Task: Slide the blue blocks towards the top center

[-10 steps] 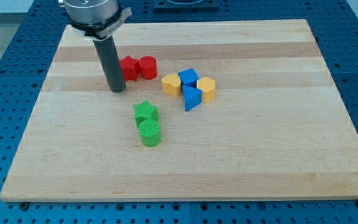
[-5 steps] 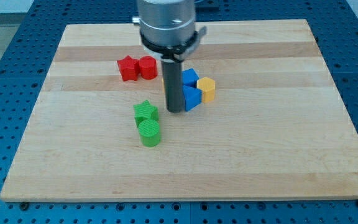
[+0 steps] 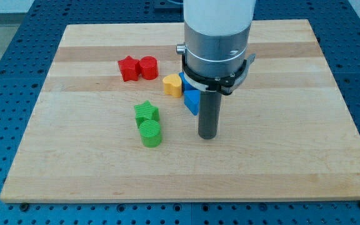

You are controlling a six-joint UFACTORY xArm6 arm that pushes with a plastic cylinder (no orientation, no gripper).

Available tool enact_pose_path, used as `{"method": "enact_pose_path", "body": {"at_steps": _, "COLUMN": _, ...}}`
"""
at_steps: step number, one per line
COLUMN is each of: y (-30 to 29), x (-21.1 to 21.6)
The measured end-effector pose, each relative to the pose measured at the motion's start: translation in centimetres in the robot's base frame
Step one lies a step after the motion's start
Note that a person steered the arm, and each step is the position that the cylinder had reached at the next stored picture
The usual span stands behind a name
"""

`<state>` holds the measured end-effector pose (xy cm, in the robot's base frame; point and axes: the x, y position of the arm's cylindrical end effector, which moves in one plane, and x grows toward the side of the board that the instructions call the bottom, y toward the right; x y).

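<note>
My tip (image 3: 207,135) rests on the board just below and to the right of a blue block with a pointed end (image 3: 191,100). A second blue block shows in part behind it, and a yellow block from earlier frames is hidden behind the arm's body (image 3: 217,37). A yellow block (image 3: 172,84) sits to the left of the blue one, touching or nearly touching it. The tip stands a small gap below the blue block.
A red star-like block (image 3: 128,68) and a red cylinder (image 3: 149,67) sit side by side at upper left. A green star block (image 3: 146,112) and a green cylinder (image 3: 150,133) sit together left of the tip. The wooden board (image 3: 292,156) lies on a blue perforated table.
My tip has moved from beside the red blocks at left, past the blue and yellow cluster, to below and right of the blue block. The pointed blue block has turned slightly; the other blocks in view look unmoved.
</note>
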<state>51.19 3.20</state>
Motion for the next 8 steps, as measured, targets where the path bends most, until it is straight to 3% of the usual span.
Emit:
{"method": "enact_pose_path", "body": {"at_steps": 6, "y": -1.6, "x": -8.6}}
{"method": "enact_pose_path", "body": {"at_steps": 7, "y": -1.6, "x": -6.9}}
{"method": "enact_pose_path", "body": {"at_steps": 8, "y": -1.6, "x": -2.2}}
